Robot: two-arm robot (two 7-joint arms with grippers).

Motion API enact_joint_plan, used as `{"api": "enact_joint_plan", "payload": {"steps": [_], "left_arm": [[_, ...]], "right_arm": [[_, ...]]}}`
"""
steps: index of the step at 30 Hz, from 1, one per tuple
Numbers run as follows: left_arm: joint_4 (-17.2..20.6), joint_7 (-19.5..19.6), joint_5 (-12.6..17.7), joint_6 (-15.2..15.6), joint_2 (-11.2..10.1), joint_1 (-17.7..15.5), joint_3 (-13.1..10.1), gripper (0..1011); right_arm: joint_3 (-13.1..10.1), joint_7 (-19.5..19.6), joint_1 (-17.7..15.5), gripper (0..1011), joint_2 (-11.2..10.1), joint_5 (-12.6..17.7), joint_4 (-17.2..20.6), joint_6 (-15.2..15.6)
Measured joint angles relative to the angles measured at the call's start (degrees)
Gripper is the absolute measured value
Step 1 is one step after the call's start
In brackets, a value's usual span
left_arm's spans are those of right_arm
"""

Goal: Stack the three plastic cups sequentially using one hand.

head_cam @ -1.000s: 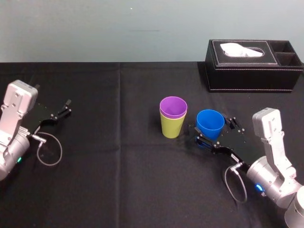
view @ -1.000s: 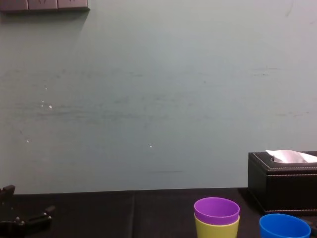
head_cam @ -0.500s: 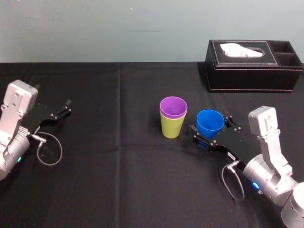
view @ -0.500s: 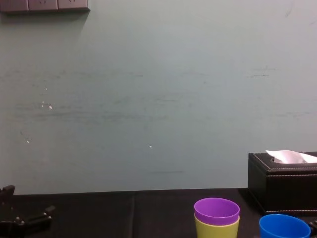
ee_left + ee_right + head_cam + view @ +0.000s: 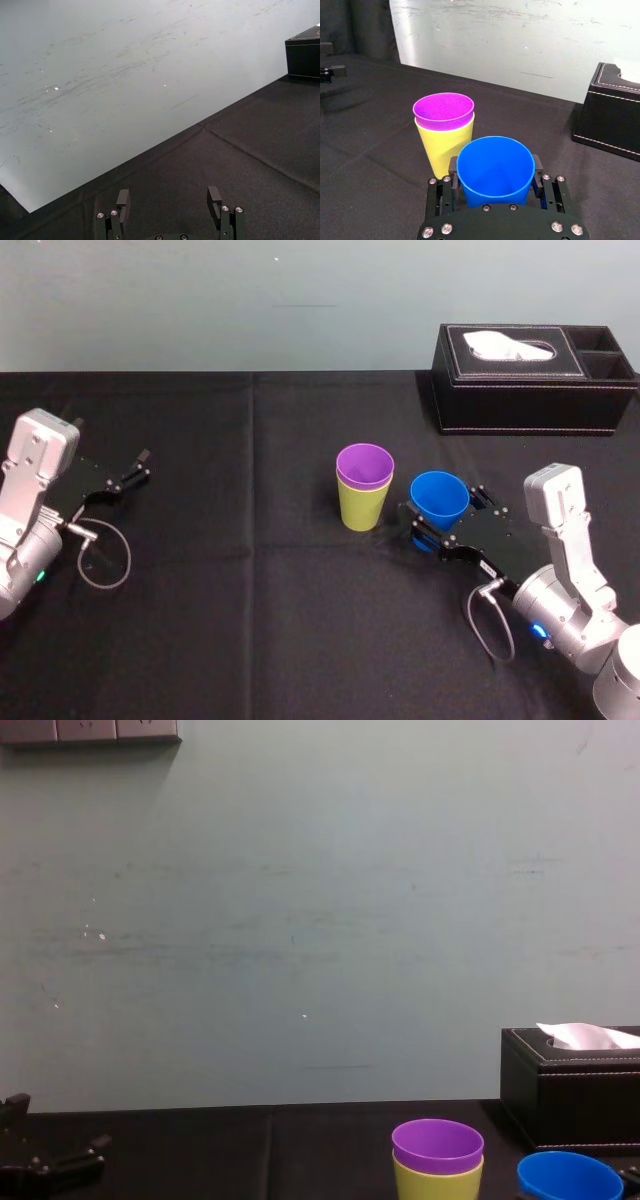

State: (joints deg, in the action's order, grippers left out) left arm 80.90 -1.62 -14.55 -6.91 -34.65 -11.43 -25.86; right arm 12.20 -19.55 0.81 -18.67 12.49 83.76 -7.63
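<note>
Right gripper (image 5: 441, 514) clamped on blue cup (image 5: 440, 495), a finger each side, cup upright, right of table (image 5: 250, 620) middle. Just beside it toward the left edge, purple cup (image 5: 364, 464) nested in yellow-green cup (image 5: 361, 510), apart from blue. Left gripper (image 5: 170, 200) parked near left edge, fingers spread wide, holding nothing

- Table (image 5: 250, 630) draped in black cloth.
- Yellow-green cup (image 5: 360, 508) stands near the centre, upright.
- Blue cup (image 5: 440, 500) just at its 3 o'clock.
- Black tissue box (image 5: 530, 395) at 1 o'clock, far edge.
</note>
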Motion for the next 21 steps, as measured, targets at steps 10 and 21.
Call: {"api": "enact_joint_plan", "payload": {"steps": [10,21], "left_arm": [[0.0,0.0,0.0,0.0,0.0,0.0,0.0,1011],[0.0,0.0,0.0,0.0,0.0,0.0,0.0,1011]], "right_arm": [[0.0,0.0,-0.3,747,-0.5,-0.3,1.4,0.3],[-0.7,-0.8,0.1,722,-3.0,0.2,8.0,4.4]]}}
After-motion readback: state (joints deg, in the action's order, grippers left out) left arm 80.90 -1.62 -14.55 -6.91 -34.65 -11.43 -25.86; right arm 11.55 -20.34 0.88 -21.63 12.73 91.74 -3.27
